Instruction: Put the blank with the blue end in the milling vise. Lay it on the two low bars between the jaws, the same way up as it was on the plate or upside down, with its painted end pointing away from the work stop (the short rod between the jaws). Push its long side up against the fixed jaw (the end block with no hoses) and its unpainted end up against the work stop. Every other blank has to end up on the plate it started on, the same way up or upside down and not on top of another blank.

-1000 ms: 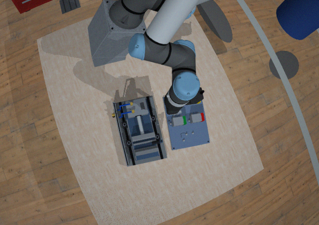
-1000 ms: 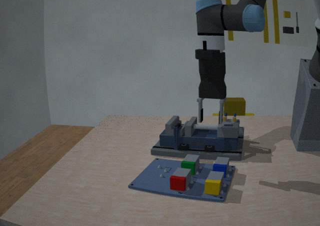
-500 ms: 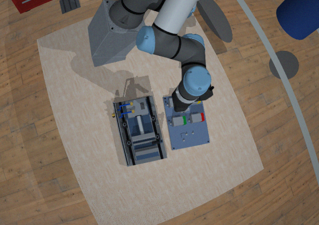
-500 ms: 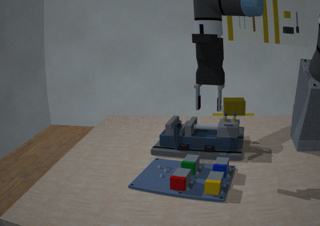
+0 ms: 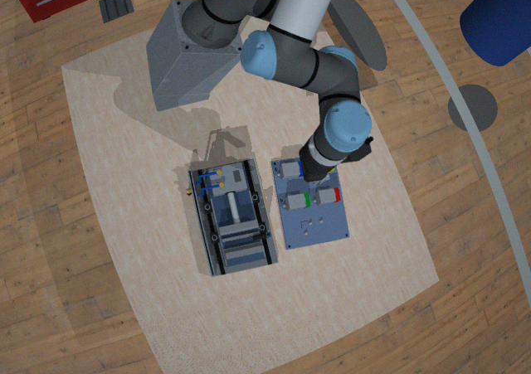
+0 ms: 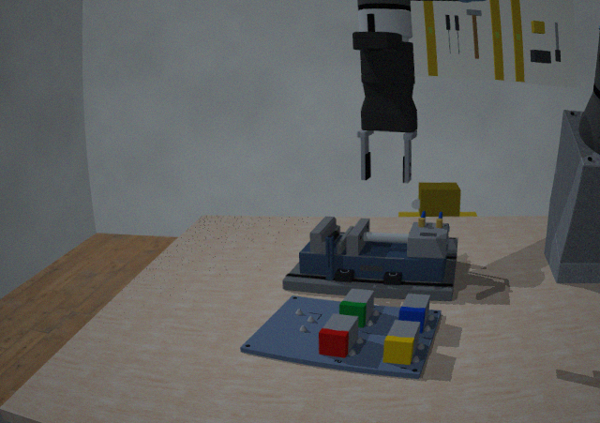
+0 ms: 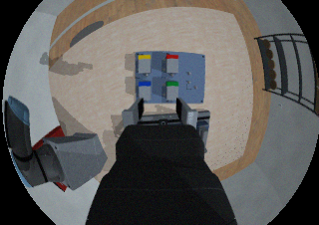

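Gripper (image 6: 386, 166) (image 7: 159, 105) wide open, slim grey metal fingers, dark flat pads, nothing between; body matte black. Blue-ended blank (image 5: 291, 170) (image 6: 414, 311) (image 7: 145, 90): plain grey block, painted end, lying on smooth blue plate (image 5: 314, 237) (image 6: 276, 331) (image 7: 195, 61), well below fingertips, apart from them. Pale wood-grain table (image 5: 325, 301) (image 6: 193, 374) (image 7: 224, 51) underneath. Blocky vise (image 5: 229, 186) (image 6: 373, 264) (image 7: 203, 130) beside plate

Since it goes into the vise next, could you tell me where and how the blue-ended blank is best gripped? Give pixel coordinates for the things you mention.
Probably across its long sides, coming straight down: the blue-ended blank (image 5: 291, 170) (image 6: 414, 310) (image 7: 145, 91) lies flat, its top uncovered.
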Tool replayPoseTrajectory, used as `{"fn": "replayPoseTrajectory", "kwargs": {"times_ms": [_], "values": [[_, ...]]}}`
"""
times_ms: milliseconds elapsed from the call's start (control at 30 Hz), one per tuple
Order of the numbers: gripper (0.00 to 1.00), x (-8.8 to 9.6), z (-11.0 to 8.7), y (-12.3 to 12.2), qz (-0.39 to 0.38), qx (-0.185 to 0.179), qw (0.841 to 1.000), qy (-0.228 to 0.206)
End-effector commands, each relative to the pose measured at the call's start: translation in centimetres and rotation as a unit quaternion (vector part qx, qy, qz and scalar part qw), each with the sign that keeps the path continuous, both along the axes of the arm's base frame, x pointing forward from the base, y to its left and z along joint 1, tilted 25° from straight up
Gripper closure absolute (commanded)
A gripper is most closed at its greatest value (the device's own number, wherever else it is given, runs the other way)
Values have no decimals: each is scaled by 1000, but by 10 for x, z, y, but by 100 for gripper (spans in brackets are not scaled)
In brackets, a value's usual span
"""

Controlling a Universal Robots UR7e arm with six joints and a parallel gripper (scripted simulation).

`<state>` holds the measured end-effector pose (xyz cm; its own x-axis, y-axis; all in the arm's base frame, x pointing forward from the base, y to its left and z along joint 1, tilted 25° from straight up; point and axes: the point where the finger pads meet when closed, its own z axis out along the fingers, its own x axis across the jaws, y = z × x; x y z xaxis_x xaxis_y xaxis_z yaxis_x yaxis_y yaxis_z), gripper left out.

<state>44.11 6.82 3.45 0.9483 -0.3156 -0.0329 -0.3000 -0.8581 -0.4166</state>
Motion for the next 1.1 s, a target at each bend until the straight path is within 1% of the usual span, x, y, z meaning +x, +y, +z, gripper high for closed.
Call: {"fn": "replayPoseTrajectory", "kwargs": {"times_ms": [0,33,167,567,600,733,1067], "values": [[0,-1,4,0,1,2,1000,4],[0,0,13,0,0,1,1000,1],[0,3,60,2,1,2,1000,4],[0,3,60,2,1,2,1000,4],[0,4,66,2,0,0,1000,1],[0,5,106,3,1,2,1000,4],[0,5,106,3,1,2,1000,4]]}}
